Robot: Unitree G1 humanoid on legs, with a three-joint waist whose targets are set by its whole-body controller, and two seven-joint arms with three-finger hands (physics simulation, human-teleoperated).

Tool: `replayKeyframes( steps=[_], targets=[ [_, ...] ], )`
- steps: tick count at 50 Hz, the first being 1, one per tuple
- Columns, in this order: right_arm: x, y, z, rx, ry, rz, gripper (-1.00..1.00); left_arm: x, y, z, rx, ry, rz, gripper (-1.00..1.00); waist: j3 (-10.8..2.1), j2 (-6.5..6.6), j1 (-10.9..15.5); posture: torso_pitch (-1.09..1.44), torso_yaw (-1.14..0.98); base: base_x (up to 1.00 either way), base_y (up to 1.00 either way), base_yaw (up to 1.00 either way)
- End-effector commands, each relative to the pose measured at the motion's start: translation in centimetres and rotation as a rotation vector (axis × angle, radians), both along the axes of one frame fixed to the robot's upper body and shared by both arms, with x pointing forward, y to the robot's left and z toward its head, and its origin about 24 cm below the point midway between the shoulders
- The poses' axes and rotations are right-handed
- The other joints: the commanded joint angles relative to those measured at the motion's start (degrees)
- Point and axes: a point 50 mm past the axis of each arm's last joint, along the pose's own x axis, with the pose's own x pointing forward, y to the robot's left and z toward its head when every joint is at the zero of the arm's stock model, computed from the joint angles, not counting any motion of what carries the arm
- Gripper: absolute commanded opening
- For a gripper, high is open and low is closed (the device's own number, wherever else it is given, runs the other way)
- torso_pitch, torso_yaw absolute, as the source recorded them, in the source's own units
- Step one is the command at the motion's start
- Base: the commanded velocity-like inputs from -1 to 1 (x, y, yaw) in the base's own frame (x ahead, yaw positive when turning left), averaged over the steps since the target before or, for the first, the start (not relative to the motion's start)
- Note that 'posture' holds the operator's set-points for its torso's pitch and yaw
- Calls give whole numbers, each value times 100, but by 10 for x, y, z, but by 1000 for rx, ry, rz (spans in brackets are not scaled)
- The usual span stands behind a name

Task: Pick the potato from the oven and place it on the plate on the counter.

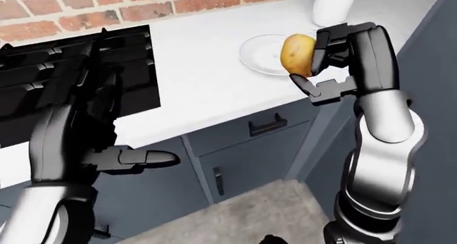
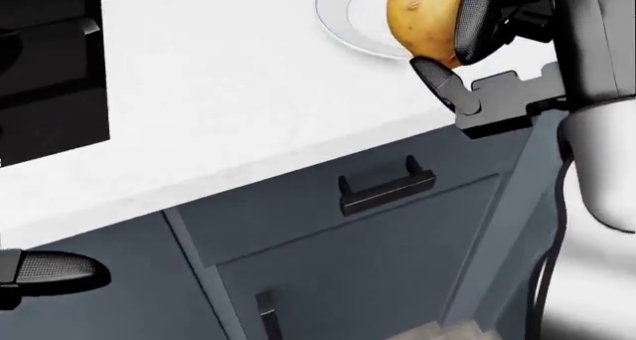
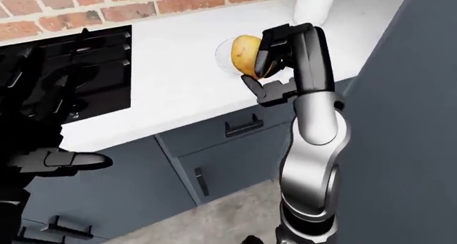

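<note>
Red brick wall (image 1: 107, 8) at twelve o'clock above a white counter (image 1: 200, 78); dark grey cabinets (image 1: 250, 158) below; speckled floor (image 1: 242, 217) at six o'clock.

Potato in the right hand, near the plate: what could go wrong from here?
The potato is held in the right hand near the counter's edge, only partly over the plate; released now, it might roll off onto the floor. The white container stands just beyond the plate, so reaching further could knock it.

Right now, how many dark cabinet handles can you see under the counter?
At least 3: a horizontal drawer handle below the white counter, a vertical door handle lower left of it, and another horizontal drawer handle at the lower left, by the left arm. Others may be hidden.
</note>
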Motion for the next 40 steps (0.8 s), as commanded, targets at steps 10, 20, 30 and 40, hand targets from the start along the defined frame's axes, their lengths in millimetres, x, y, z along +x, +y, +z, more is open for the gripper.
replayKeyframes(
  steps=[10, 20, 30, 40],
  targets=[
    [-7, -3, 12, -17, -77, -15, -100, -5, -2, 9, 14, -63, -3, 100, -28, -461, 2, 20, 0, 17, -8, 0],
    [-8, -4, 13, -12, -86, -13, -100, -4, -1, 7, 4, -62, -2, 100, -146, 387, -149, 20, 0, 40, 0, 0],
    [-12, -8, 20, 14, -105, -30, -100, -6, -1, 12, -1, -70, -2, 100, -21, -358, 4, 20, 0, 2, 0, 0],
    [-8, 2, 28, -70, -78, -5, -100, -9, -2, 17, 10, -75, -6, 100, -35, -51, -117, 20, 0, 0, 0, 0]
  ],
)
